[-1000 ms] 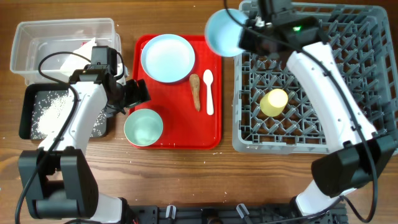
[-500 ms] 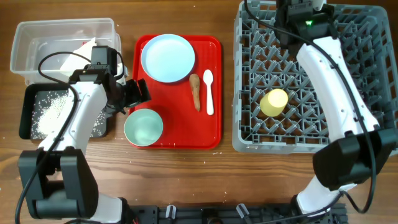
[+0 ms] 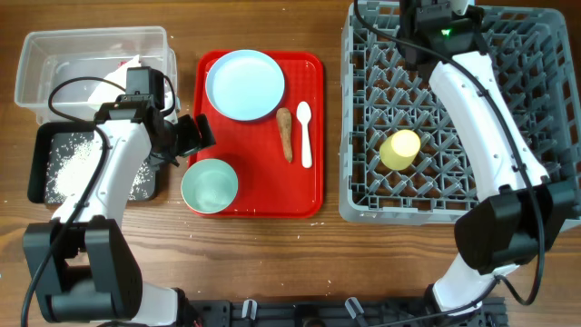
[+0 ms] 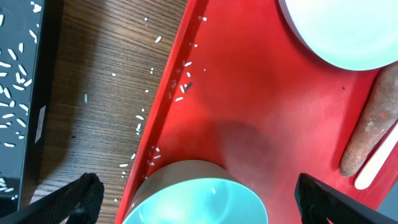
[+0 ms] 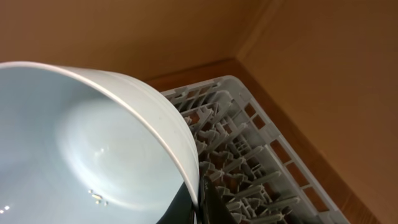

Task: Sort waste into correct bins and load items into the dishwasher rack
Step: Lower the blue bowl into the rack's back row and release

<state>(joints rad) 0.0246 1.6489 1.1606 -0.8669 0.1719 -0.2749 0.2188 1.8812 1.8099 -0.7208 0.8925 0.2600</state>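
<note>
Pale blue bowl (image 5: 81, 143): in the air, tipped so its hollow faces the right wrist camera. The overhead view does not show it, since it lies past the top edge of that frame.
Right gripper (image 5: 198, 208): clamped on the bowl's rim, with dark fingers on either side of the wall. A rim pinch probably lets the bowl go down on edge between pegs.
Dishwasher rack (image 5: 242, 143): its far corner shows below and behind the bowl. The bowl does not touch it, so loading is judged under way but not finished.
Yellow cup (image 3: 399, 149): already in the rack toward its near left corner, well apart from the right arm's reach at the far edge.
Mint green bowl (image 4: 199, 205): upright at the near left corner of the red tray (image 3: 263, 204), and likely the next item to load.
Left gripper (image 4: 199, 186): spread wide with nothing held, hovering over the tray's left edge just behind the mint bowl, as if about to take it.
Pale blue plate (image 3: 244, 84): flat at the far end of the red tray, untouched.
Root-like stick (image 3: 286, 133): on the tray beside a white spoon (image 3: 305, 134), and waste not yet binned.
Rice grains (image 4: 180, 87): strewn along the tray's left lip and onto the wooden table (image 3: 272, 263), with many more in the black tray (image 3: 36, 163).
Clear tub (image 3: 32, 54): behind the black tray, holding the crumpled wrapper (image 3: 123, 71).
</note>
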